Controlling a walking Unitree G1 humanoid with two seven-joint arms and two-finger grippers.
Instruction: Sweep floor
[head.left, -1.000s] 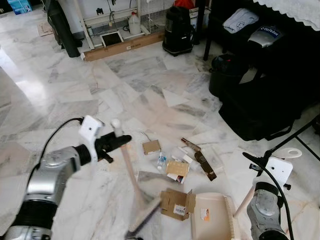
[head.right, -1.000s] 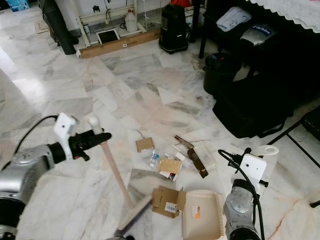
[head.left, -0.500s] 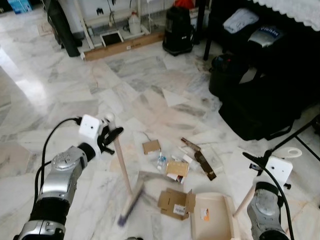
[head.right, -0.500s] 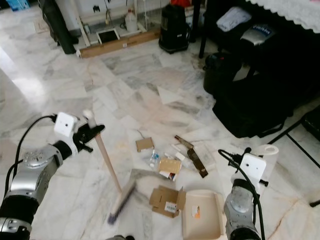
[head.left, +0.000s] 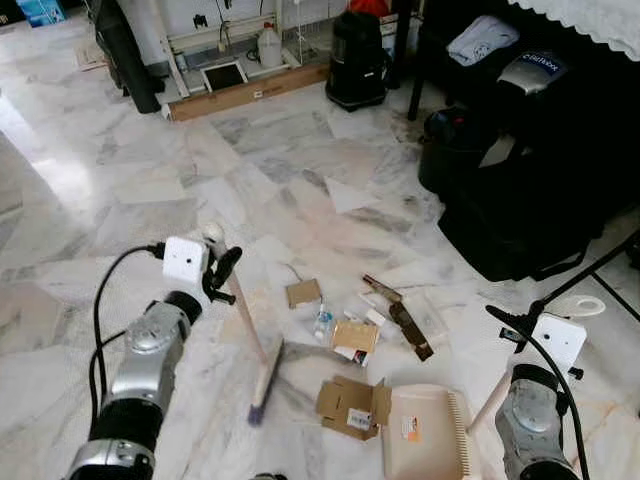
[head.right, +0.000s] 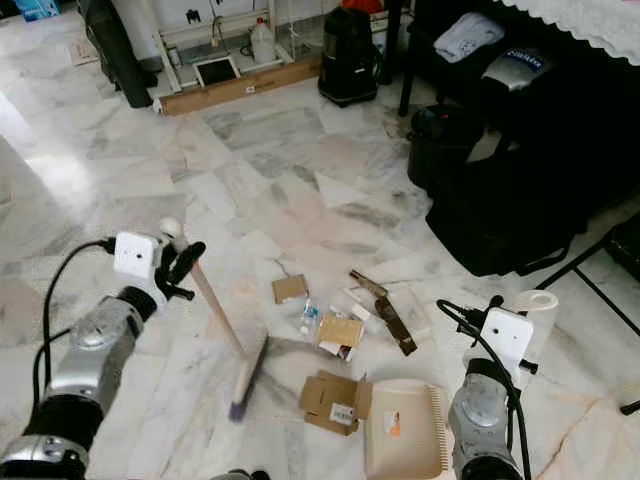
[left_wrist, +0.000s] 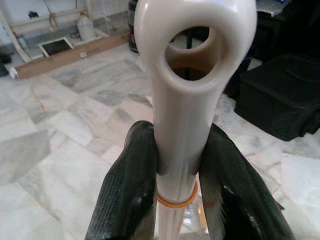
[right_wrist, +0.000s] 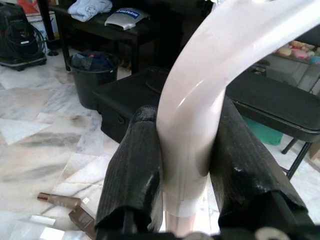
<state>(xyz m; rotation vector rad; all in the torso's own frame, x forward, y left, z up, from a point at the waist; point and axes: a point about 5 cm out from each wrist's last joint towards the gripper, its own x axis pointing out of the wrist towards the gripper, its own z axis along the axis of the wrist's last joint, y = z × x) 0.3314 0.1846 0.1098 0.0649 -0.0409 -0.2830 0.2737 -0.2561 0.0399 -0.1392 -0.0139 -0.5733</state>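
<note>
Between your left gripper's two black fingers sits the broom handle, clamped tight just below its looped top end, an orange ring right under the pads. From that grip the cream handle slants down and away to the robot's right; the brush head rests on the marble floor, below and right of the gripper. Just past the brush head lies your litter: a flattened cardboard box, small cardboard scraps, a small bottle and a brown strip.

Your right gripper is closed on the dustpan handle, fingers pressed to both sides of the pale curved grip. The dustpan sits on the floor to the left of that gripper, touching the cardboard box.
</note>
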